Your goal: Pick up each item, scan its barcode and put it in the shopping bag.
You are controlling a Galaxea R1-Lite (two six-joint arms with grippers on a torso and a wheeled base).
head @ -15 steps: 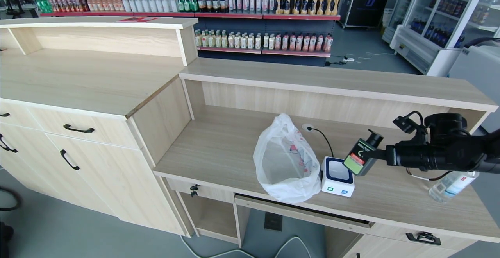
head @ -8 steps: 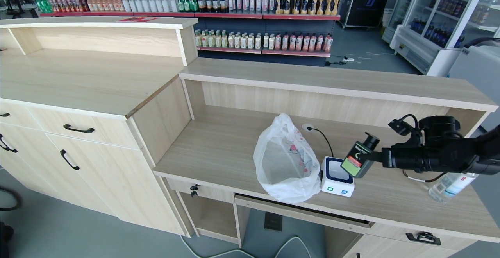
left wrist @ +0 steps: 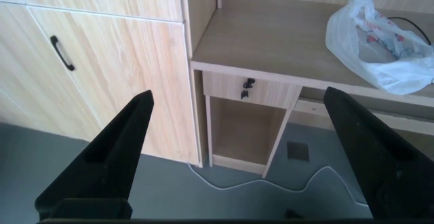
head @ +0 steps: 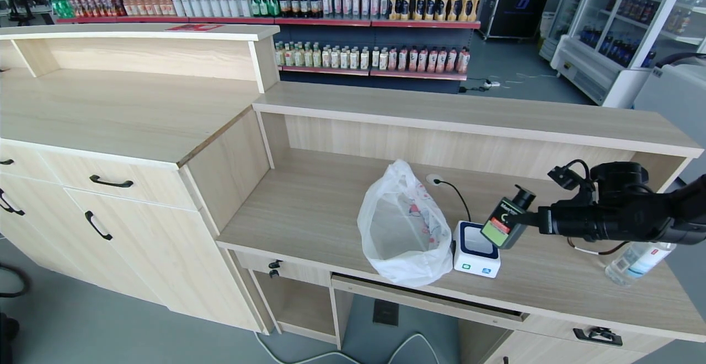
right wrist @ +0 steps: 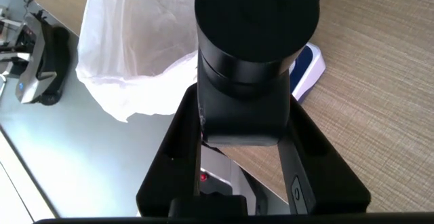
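My right gripper [head: 519, 221] is clamped on the dark bottle with black cap and green-red label [head: 503, 225]. I hold it tilted in the air, close over the white box scanner with blue top [head: 476, 250]. The white plastic shopping bag [head: 402, 231] stands just beside the scanner on the light wooden counter [head: 309, 209]. My left gripper [left wrist: 237, 153] hangs low with its fingers spread wide.

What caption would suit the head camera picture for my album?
The right hand holds a dark bottle close to the white scanner, with the shopping bag standing beside it on the counter.
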